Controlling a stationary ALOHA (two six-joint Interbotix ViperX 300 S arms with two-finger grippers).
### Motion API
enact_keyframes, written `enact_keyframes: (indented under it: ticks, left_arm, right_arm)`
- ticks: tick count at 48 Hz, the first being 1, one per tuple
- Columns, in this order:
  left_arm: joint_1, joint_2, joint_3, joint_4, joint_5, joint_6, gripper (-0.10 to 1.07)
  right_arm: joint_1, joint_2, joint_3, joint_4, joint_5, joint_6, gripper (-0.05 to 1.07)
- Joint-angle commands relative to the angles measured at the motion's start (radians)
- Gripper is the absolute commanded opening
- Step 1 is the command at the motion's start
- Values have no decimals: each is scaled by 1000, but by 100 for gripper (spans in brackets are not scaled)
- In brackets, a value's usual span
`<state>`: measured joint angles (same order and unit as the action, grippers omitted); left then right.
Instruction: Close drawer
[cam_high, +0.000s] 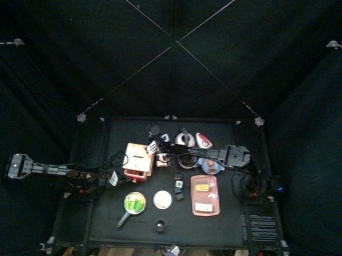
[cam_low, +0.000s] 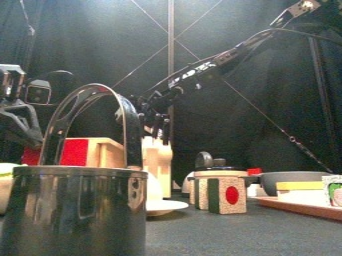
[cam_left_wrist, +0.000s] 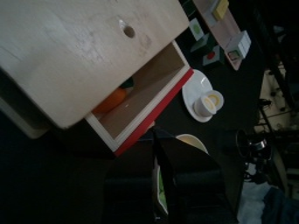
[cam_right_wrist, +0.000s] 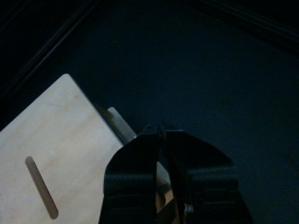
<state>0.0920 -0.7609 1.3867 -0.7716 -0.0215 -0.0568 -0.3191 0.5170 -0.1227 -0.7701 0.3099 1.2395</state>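
Top view: the drawer (cam_high: 138, 157) sits left of centre on the desk (cam_high: 107, 225), with the right tool (cam_high: 166, 152) just beside it and the left tool (cam_high: 115, 179) near.

Left wrist view: the drawer is pulled out. Push its red front (cam_left_wrist: 152, 114) squarely inward.

I cannot tell either tool's state.

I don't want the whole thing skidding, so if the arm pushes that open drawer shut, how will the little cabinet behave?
The drawer looks like light wood, so the unit may slide rather than stay put. It stands open with something orange inside, which could shift. Its boxy body seems unlikely to tip.
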Motion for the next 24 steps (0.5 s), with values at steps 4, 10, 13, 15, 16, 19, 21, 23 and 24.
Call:
enact_keyframes:
  ticks: [4,10,13,15,16,19,21,23,24]
  left_arm:
    - [28,3,-25,11,-41,3,38]
    - [49,5,-26,25,-63,2,38]
    - [63,5,-29,29,-72,3,38]
    - [74,9,-34,34,-77,3,38]
    - [80,11,-35,37,-80,3,38]
    - [95,21,-40,44,-84,3,38]
    - [106,31,-46,51,-87,3,38]
    - [120,46,-54,58,-87,3,38]
    - [123,54,-58,63,-87,3,38]
  right_arm:
    - [0,-25,-11,-2,-9,-2,48]
    - [3,-25,-9,-2,-25,-2,48]
    - [3,-25,-8,-3,-26,-2,48]
    - [3,-25,-9,-2,-26,-2,48]
    - [3,-25,-8,-3,-26,-2,48]
    - [3,-25,-6,-2,-26,-2,48]
    - [3,-26,-5,-2,-26,-2,48]
    - [2,-25,-3,-2,-26,-2,48]
    - [3,-25,-2,-2,-26,-2,48]
